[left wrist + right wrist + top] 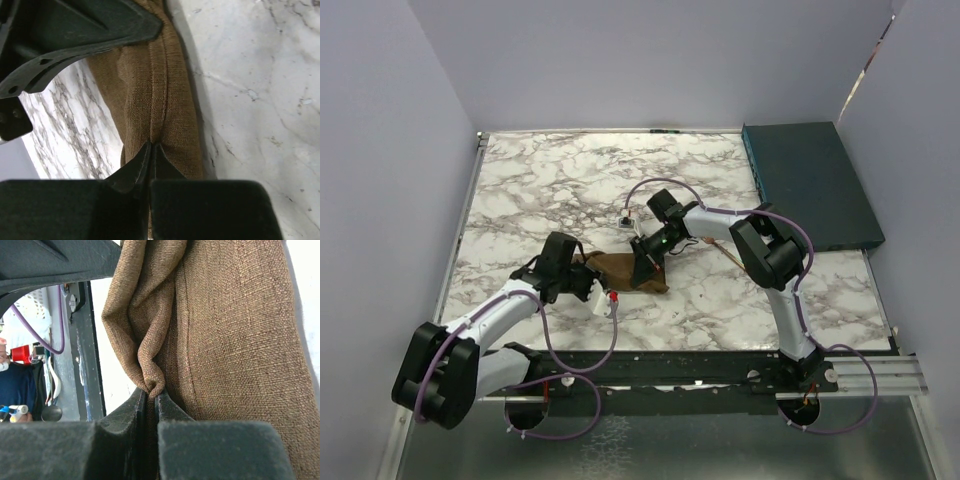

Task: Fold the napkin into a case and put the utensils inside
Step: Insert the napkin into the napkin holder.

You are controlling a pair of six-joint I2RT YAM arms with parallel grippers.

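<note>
Where the two arms reach in from the near edge of the marbled surface (540,180), the left fingers (131,172) come first. They are clenched tight, tips together on the stitched hem of the napkin (150,95), and the cloth puckers slightly at the pinch. The napkin lies as a narrow brown strip near the middle of the surface, its left end under the left arm's wrist. Just beyond, toward the strip's right end, the right fingers (172,412) grasp a raised fold of the same cloth. This fold bunches up between their tips while the rest lies flat beside it. Past the napkin, to the right, a thin copper-coloured fork (722,250) appears to lie on the surface, partly under the right arm. At the far right corner sits a dark teal box (810,185).
</note>
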